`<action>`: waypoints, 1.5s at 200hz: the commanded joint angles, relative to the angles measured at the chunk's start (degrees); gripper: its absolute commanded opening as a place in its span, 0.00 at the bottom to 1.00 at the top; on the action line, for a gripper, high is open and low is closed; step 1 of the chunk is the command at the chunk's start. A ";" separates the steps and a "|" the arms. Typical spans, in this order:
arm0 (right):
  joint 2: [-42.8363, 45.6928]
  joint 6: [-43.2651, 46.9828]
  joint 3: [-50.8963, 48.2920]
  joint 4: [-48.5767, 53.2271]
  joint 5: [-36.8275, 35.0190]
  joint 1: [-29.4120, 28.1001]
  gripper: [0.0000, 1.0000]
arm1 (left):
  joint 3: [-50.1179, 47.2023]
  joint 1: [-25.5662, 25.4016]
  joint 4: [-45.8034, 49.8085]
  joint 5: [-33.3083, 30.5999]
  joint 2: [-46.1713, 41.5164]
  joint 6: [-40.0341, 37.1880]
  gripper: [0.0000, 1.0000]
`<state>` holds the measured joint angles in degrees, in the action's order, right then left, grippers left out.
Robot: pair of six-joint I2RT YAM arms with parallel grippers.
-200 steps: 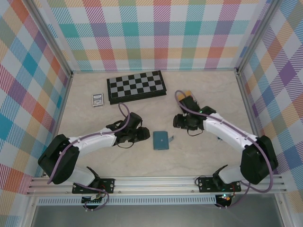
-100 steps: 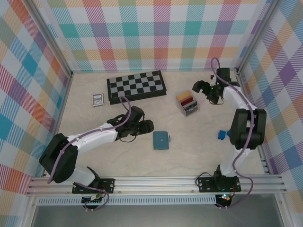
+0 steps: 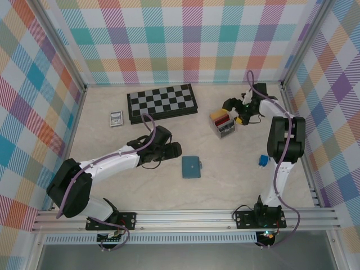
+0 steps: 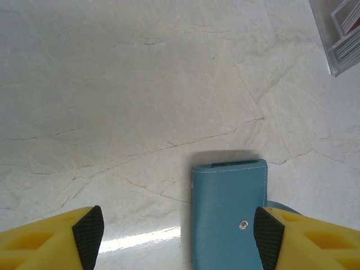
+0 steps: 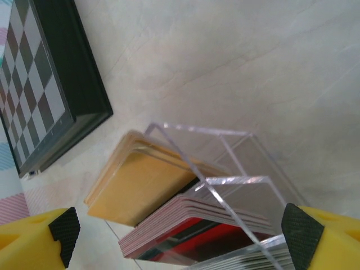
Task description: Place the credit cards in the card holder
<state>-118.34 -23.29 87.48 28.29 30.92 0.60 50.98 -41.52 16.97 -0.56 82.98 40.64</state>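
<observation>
The card holder (image 3: 190,167) is seen flat on the table (image 3: 112,146), just at 6 o'clock of its middle. In the left wrist view the card holder's (image 4: 230,214) near end is cut off by the frame edge, and part of its right edge is hidden behind a finger pad (image 4: 267,236).

The left gripper (image 3: 174,149) is placed at 10 o'clock of the holder. Its jaws (image 4: 178,232) are spread wide, and nothing is held.

The credit cards (image 3: 223,120) are stood in a clear box (image 3: 225,130) at 1 o'clock of the holder. From the right wrist, orange cards (image 5: 143,188) and red ones (image 5: 185,222) are shown, blurred by the box (image 5: 247,160); their lower ends are in view.

The right gripper (image 3: 232,111) is held at 1 o'clock of the box, with its jaws (image 5: 181,237) fully parted and empty. The chessboard (image 3: 162,103) is partly cropped there (image 5: 45,84).
</observation>
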 commanded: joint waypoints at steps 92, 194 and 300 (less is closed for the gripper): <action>16.65 -14.14 -22.69 -13.66 2.71 -14.39 0.95 | 4.30 2.34 2.97 1.34 3.71 -0.71 0.71; 21.07 -4.93 -14.58 2.26 -16.74 -24.18 0.85 | 2.07 8.66 -2.70 8.50 6.08 4.47 0.66; -4.24 3.62 19.78 16.61 -12.76 -17.39 0.98 | 14.89 13.67 -4.34 16.43 21.64 8.77 0.50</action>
<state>-117.97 -21.30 103.18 38.35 13.17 -16.08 62.13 -28.14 11.81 13.50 101.56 48.40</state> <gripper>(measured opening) 0.975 0.534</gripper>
